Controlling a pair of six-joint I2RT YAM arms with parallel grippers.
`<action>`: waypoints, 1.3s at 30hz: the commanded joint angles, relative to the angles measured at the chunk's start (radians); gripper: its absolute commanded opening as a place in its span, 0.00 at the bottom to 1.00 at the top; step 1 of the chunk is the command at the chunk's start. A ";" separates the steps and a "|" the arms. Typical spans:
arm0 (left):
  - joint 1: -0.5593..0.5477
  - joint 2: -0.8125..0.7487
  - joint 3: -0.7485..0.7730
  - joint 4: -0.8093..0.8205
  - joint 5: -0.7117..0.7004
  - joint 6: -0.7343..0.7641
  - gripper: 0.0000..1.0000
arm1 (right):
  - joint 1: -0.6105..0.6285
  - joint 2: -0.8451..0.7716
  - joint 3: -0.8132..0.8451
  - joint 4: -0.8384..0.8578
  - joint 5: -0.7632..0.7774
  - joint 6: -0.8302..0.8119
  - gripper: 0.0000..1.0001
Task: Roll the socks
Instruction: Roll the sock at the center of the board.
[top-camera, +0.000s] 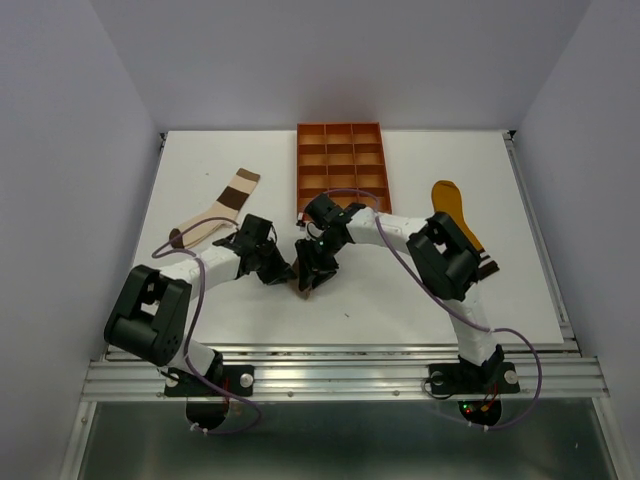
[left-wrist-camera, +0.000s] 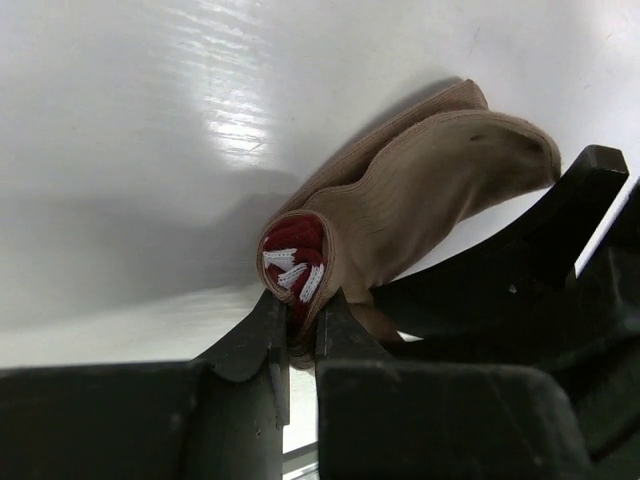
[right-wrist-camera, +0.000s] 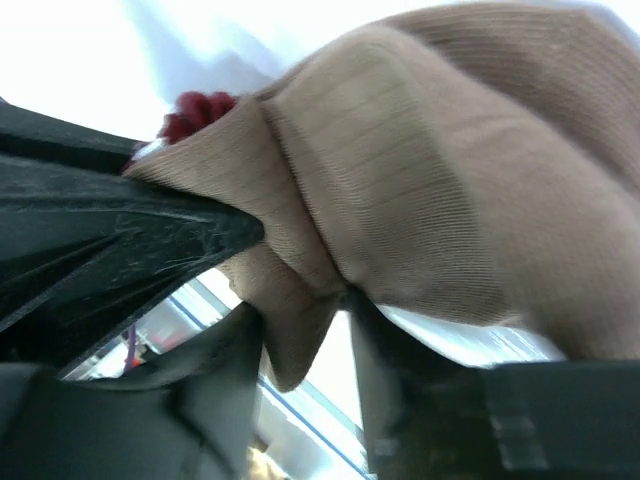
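Taupe sock (left-wrist-camera: 420, 190): left fingers (left-wrist-camera: 248, 345) clamped on its striped cuff (left-wrist-camera: 290, 262); right fingers (right-wrist-camera: 405, 365) apart around 1 loose fold.

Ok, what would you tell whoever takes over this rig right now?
The left gripper is shut on the taupe sock at its striped cuff.
The right gripper has its jaws parted around a fold of the same sock; the grip looks loose.
That sock is mid-table, partly rolled.
The colour-blocked sock at far left and the mustard sock at far right lie flat, untouched.
Left to do: finish this roll, then the other two.
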 joint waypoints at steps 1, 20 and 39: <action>-0.006 0.071 0.018 -0.077 -0.006 0.024 0.00 | -0.014 -0.027 -0.013 0.058 0.207 -0.104 0.48; -0.009 0.211 0.130 -0.303 0.029 0.118 0.00 | 0.089 -0.516 -0.419 0.486 0.264 -0.359 0.60; -0.017 0.251 0.166 -0.390 0.033 0.156 0.00 | 0.309 -0.431 -0.413 0.503 0.519 -0.535 0.60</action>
